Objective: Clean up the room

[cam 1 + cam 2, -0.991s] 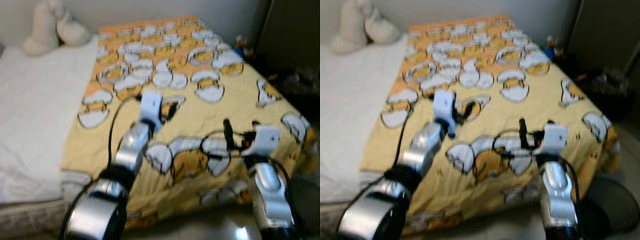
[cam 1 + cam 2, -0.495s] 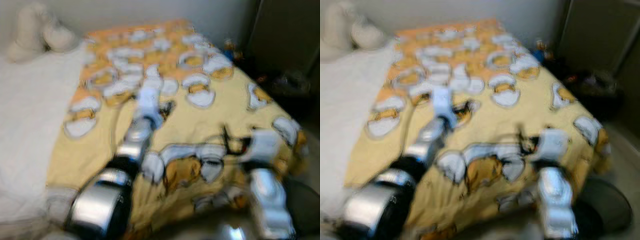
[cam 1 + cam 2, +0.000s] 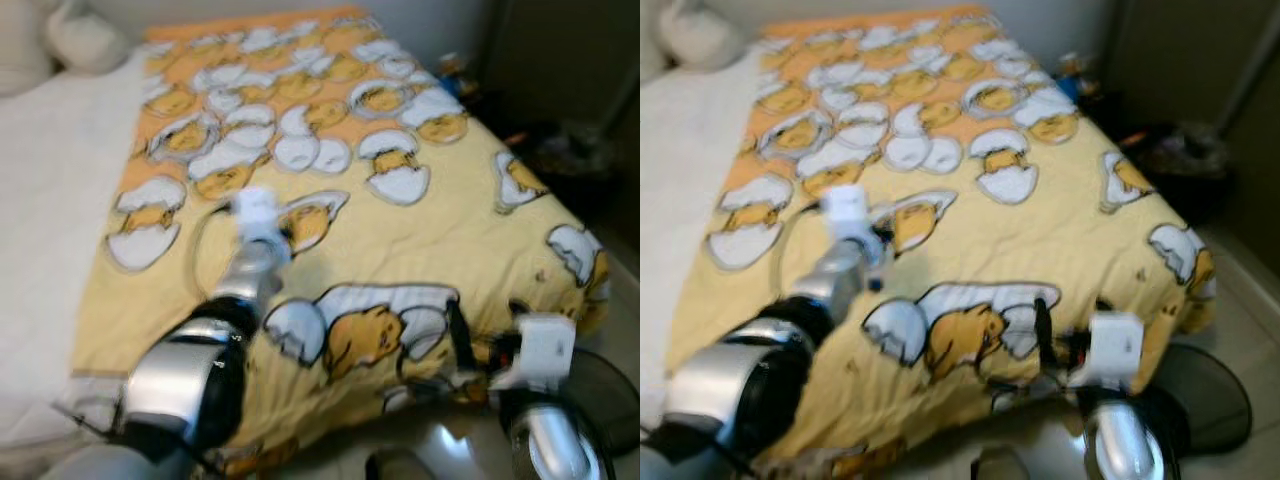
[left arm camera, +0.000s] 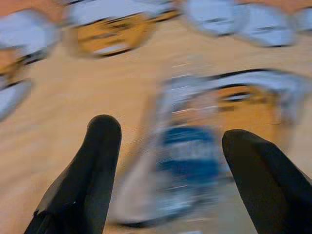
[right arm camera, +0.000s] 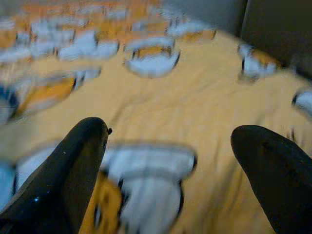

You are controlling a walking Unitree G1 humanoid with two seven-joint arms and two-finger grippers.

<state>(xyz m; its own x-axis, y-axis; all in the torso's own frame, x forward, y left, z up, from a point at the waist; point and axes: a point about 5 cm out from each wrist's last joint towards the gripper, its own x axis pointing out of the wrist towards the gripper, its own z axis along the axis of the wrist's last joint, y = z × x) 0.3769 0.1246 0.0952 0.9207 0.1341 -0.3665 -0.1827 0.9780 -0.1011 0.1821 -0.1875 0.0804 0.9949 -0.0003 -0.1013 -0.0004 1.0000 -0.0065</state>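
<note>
One clear plastic bottle (image 4: 187, 161) lies on the bed's yellow blanket (image 3: 440, 225) between the wide-open left claw (image 4: 170, 170), so closing on it comes next; right claw (image 5: 170, 170) spread wide, empty.

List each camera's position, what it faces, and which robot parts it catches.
Left eye view: on the head, looking down at the yellow egg-print bedspread; both silver arms show.
Right eye view: same head, same bed, slightly offset; dark round bin by the bed corner.
Left wrist view: along the left tool, open, over a blurred clear bottle with a blue label lying on the bedspread.
Right wrist view: along the right tool, open, above the bedspread.
Shared: every view shows the bedspread.
</note>
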